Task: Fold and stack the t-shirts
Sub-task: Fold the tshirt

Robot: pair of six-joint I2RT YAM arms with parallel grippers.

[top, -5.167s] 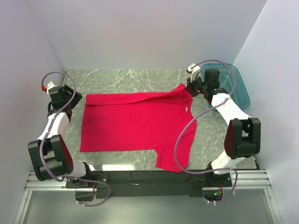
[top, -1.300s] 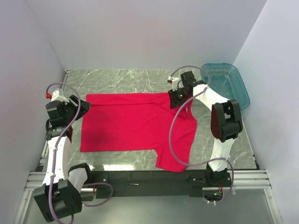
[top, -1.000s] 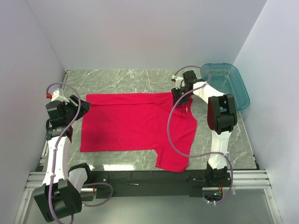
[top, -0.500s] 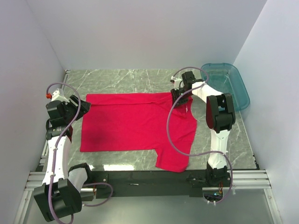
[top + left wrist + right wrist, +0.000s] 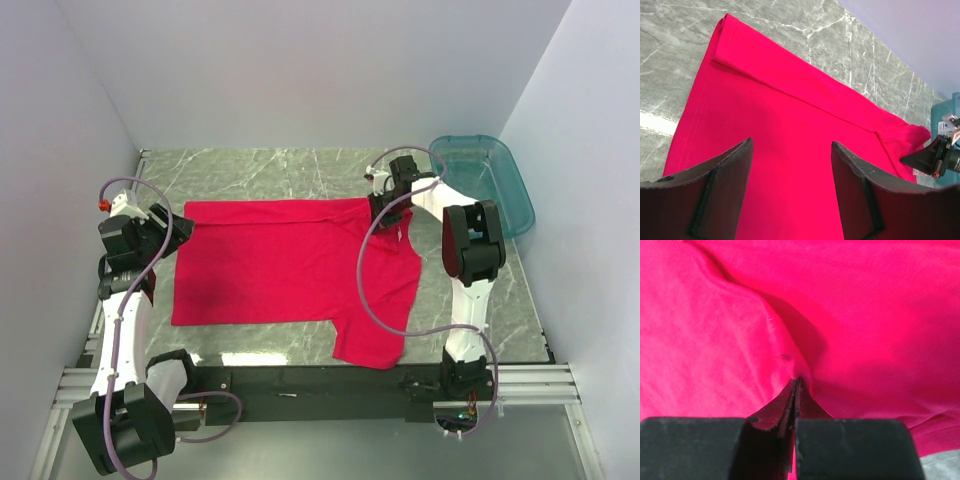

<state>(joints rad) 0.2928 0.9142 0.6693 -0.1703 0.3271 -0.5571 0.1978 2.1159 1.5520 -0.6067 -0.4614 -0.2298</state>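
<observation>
Right tool (image 5: 796, 382) on t-shirt (image 5: 280, 265); grey marble tabletop (image 5: 260, 170), pale walls (image 5: 300, 70)

Plain red t-shirt (image 5: 290, 265) lies spread flat on the table (image 5: 250, 165), far edge folded.

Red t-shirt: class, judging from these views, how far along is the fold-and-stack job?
Early. Done: only a strip along the far edge of the t-shirt looks folded over. In hand: right tool shut on the cloth; left tool hovers open. Left: main folds; the near sleeve lies spread, and nothing is stacked.
</observation>
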